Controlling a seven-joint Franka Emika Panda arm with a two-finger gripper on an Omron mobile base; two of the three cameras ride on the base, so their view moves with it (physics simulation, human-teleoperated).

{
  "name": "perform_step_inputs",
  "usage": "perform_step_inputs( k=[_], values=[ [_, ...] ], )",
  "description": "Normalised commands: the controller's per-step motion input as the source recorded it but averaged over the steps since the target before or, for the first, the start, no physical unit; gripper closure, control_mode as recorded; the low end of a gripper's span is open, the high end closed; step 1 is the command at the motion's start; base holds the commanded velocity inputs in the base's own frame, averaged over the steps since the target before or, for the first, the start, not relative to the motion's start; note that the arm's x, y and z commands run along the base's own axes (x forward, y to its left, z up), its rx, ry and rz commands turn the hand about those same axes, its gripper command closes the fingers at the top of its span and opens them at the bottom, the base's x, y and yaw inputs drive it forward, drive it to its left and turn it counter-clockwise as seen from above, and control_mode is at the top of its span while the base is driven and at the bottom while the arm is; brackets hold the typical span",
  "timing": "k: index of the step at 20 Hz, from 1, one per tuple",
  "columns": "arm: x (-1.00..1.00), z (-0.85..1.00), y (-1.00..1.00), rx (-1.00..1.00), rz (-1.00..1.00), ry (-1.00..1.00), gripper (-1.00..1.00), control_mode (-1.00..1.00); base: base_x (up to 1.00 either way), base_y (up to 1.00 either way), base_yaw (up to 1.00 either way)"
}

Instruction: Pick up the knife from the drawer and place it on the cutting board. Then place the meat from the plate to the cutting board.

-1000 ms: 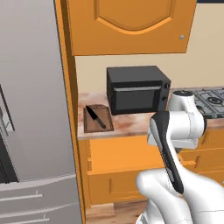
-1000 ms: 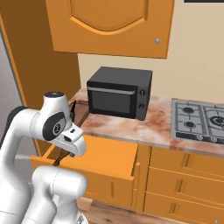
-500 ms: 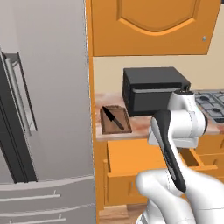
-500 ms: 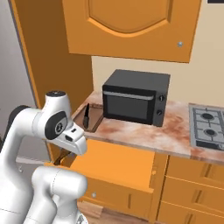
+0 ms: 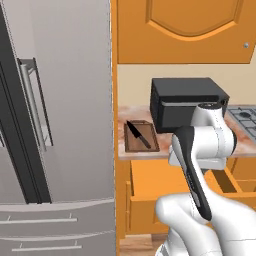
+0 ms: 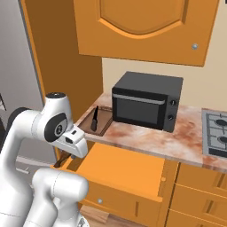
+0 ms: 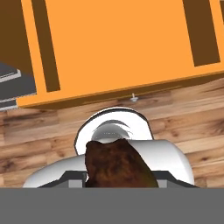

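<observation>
- View has swung left: fridge [image 5: 55, 100] fills nine o'clock, base driving toward cutting board [image 5: 141, 137]
- knife [image 5: 139, 134] lies on board
- gripper [image 7: 117, 177] clamped on meat [image 7: 117, 164]

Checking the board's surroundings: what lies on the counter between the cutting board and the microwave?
Nothing; cutting board and microwave sit almost side by side in the right base view.

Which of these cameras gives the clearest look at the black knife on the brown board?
The left base view: the slim black knife lies diagonally on the dark brown wooden cutting board, seen from above. The right base view shows it smaller and foreshortened.
</observation>
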Motion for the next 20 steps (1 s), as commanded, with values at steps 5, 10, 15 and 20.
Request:
perform_step_inputs(
  k=[5, 10, 15, 20],
  values=[
    [0.00, 0.00, 0.00, 0.00, 0.00, 0.00, 1.00, 1.00, 0.06, -0.04, 0.00],
    [0.00, 0.00, 0.00, 0.00, 0.00, 0.00, 1.00, 1.00, 0.23, -0.25, 0.11],
    [0.03, 0.00, -0.03, 0.00, 0.02, 0.01, 1.00, -1.00, 0.10, -0.15, 0.11],
    [0.21, 0.00, -0.13, 0.00, 0.11, 0.00, 1.00, -1.00, 0.00, 0.00, 0.00]
  ],
)
